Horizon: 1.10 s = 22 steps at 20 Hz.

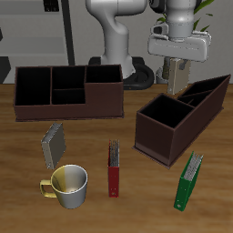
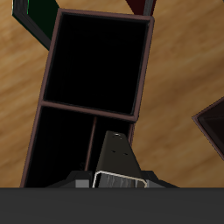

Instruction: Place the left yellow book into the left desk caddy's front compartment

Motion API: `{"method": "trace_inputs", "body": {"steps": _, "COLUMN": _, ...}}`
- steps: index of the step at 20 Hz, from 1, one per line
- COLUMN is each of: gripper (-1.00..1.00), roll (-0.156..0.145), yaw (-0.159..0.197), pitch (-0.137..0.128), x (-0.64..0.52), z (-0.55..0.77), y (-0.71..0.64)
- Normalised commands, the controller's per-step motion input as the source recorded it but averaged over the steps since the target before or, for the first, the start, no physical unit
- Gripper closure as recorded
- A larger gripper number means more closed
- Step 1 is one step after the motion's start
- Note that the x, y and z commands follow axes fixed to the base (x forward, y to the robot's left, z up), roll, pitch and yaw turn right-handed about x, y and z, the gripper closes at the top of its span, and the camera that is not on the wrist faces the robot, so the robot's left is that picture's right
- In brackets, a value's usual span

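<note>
My gripper (image 1: 177,78) is shut on the left yellow book (image 1: 179,86), a thin grey-tan book, and holds it upright in the air. It hangs above the back part of the left desk caddy (image 1: 155,136), a dark brown box with sloping walls. In the wrist view the book (image 2: 117,162) shows edge-on over the caddy's long narrow compartments (image 2: 61,149), with the big square compartment (image 2: 96,61) beyond it. The book touches no wall that I can see. The other yellow book (image 1: 55,144) lies on the table, far from the caddy.
A long low dark brown caddy (image 1: 68,111) stands farther back. A cream mug (image 1: 68,185), a red book (image 1: 114,168) and a green book (image 1: 188,180) sit near the table's front edge. The green book is close to the sloping caddy's front end.
</note>
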Motion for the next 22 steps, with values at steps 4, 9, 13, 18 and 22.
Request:
{"method": "trace_inputs", "body": {"steps": 4, "gripper": 1.0, "roll": 0.008, "yaw": -0.009, "pitch": 0.026, "x": 0.09, "z": -0.15, "y": 0.02}}
{"method": "trace_inputs", "body": {"steps": 9, "gripper": 1.0, "roll": 0.008, "yaw": -0.006, "pitch": 0.026, "x": 0.05, "z": -0.21, "y": 0.04}}
{"method": "trace_inputs", "body": {"steps": 13, "gripper": 1.0, "roll": 0.009, "yaw": -0.007, "pitch": 0.037, "x": 0.08, "z": -0.24, "y": 0.06}}
{"method": "trace_inputs", "body": {"steps": 18, "gripper": 1.0, "roll": 0.007, "yaw": 0.0, "pitch": 0.023, "x": 0.05, "z": -0.19, "y": 0.07}}
{"method": "trace_inputs", "body": {"steps": 22, "gripper": 1.0, "roll": 0.009, "yaw": 0.006, "pitch": 0.015, "x": 0.06, "z": -0.15, "y": 0.04}}
